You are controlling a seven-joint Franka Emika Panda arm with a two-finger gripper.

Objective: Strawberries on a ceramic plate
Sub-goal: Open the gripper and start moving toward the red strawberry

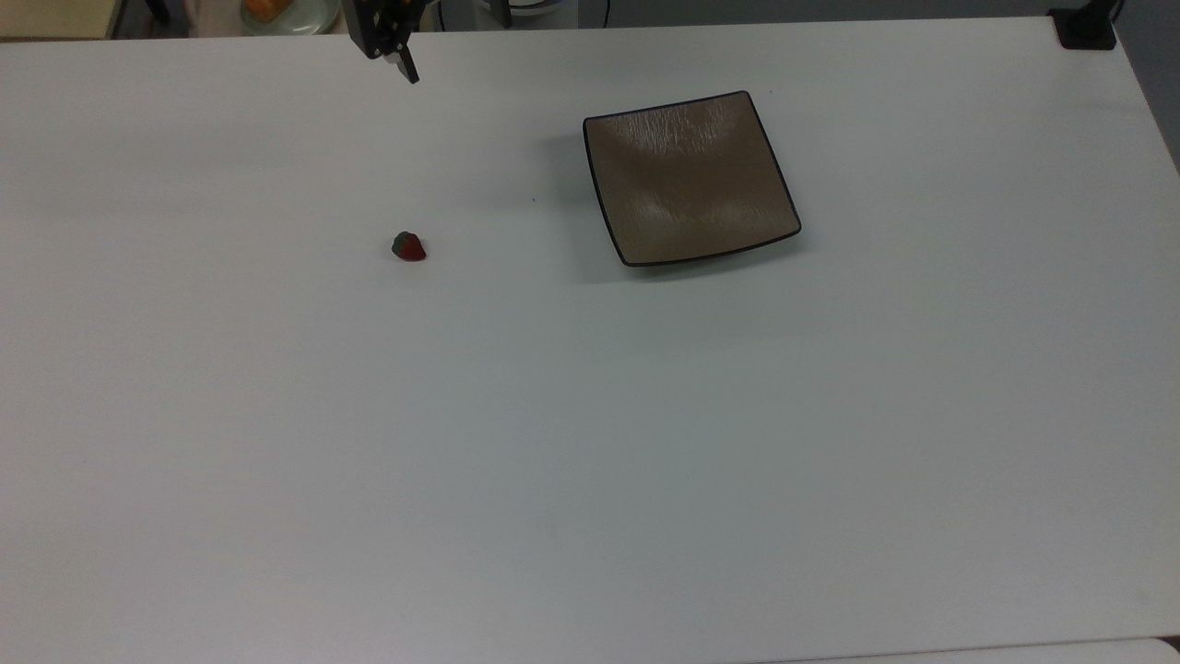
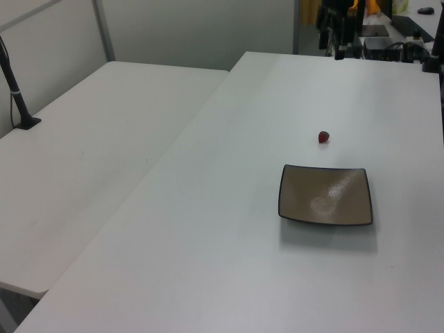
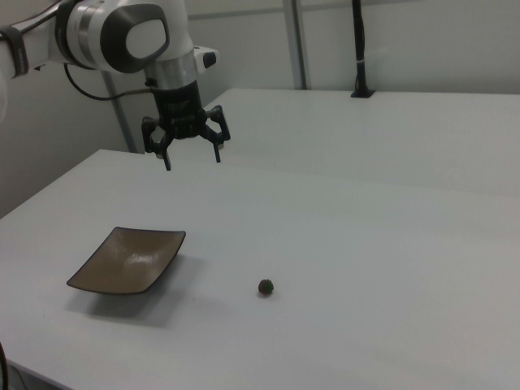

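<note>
Broadly, a white worktop [image 1: 590,415] fills the scene, with a second white table [image 2: 90,139] butted against it on the left view's left and pale wall panels behind; a round plate with orange food [image 1: 281,13] sits beyond the top view's upper edge. The square brown plate [image 1: 690,178] lies bare, nothing between it and the strawberry [image 1: 408,246], well apart on the top view's left. The pincer [image 3: 192,158] hangs spread wide and unladen, above the worktop's far side.
</note>
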